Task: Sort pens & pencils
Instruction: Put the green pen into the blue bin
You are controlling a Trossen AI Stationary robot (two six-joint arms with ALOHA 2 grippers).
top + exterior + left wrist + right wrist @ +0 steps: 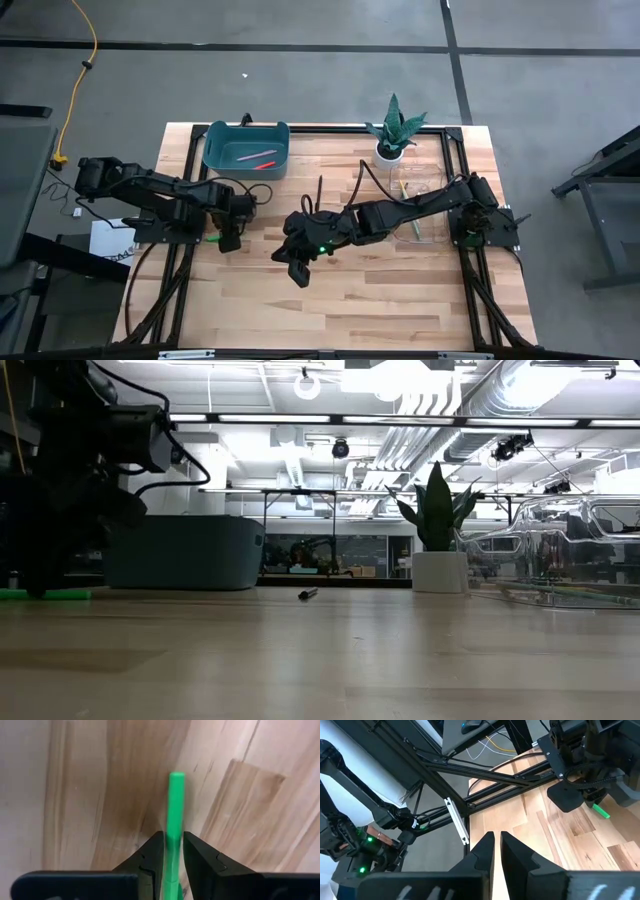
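A bright green pen (213, 238) (45, 595) lies flat on the wooden table near its left edge. My left gripper (228, 240) (174, 845) stands over the pen, pointing down, shut on it. My right gripper (298, 272) (496, 845) hovers over the table's middle, shut and holding nothing. A pale pink pen (252, 155) and a red-orange pen (264, 165) lie inside the teal bin (246, 150). A black pen (320, 188) (308, 594) lies on the table right of the bin. I cannot make out the pencils. My left gripper pinches the green pen between its two fingers (152, 852), at a point partway along the pen's shaft (174, 836). The fingers come from above, pointing down, and lie across the pen. The pen's free end (176, 777) sticks out beyond them, and the pen lies on the table.
The teal bin (185, 555) stands at the far left of the table. A potted plant (393, 130) (438, 540) stands at the far edge. A clear box (420, 205) (570, 550) sits on the right. Bare wood stretches along the near side.
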